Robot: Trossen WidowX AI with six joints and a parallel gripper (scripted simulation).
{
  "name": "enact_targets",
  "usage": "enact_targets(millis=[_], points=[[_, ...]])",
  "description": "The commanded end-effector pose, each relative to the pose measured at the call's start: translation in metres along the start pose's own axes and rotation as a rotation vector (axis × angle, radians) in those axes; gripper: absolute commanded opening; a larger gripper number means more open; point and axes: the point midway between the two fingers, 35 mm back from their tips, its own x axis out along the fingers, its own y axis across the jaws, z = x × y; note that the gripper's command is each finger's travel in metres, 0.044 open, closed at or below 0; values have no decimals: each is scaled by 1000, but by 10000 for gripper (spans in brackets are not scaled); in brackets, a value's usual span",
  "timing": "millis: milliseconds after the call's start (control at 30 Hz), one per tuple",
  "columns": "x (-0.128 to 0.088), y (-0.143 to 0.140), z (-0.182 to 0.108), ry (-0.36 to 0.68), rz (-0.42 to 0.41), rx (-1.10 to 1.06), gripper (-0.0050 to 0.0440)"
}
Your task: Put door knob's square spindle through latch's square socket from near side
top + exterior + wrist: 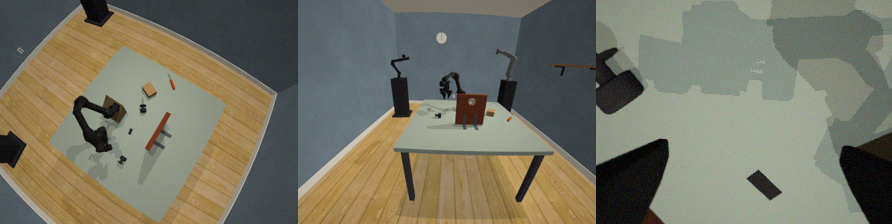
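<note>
Black knob lying near centre of top frame, off the board; jaws released, empty; nothing fitted; grasping, aligning, inserting, seating all left

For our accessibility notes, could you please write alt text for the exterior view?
A red-brown board with a round hole stands upright on a pale green table; behind it, a black arm holds its open gripper above the tabletop.

So the arm is basically all black, with chunky rounded joints and slimmer, straight links between them. The hand is black too, and its two fingers are wedge-shaped, narrowing to blunt tips.
</note>
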Motion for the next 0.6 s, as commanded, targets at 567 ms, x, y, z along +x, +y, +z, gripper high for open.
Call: enact_targets(millis=[567], points=[[-21, -70, 43, -66, -101, 186, 440]])
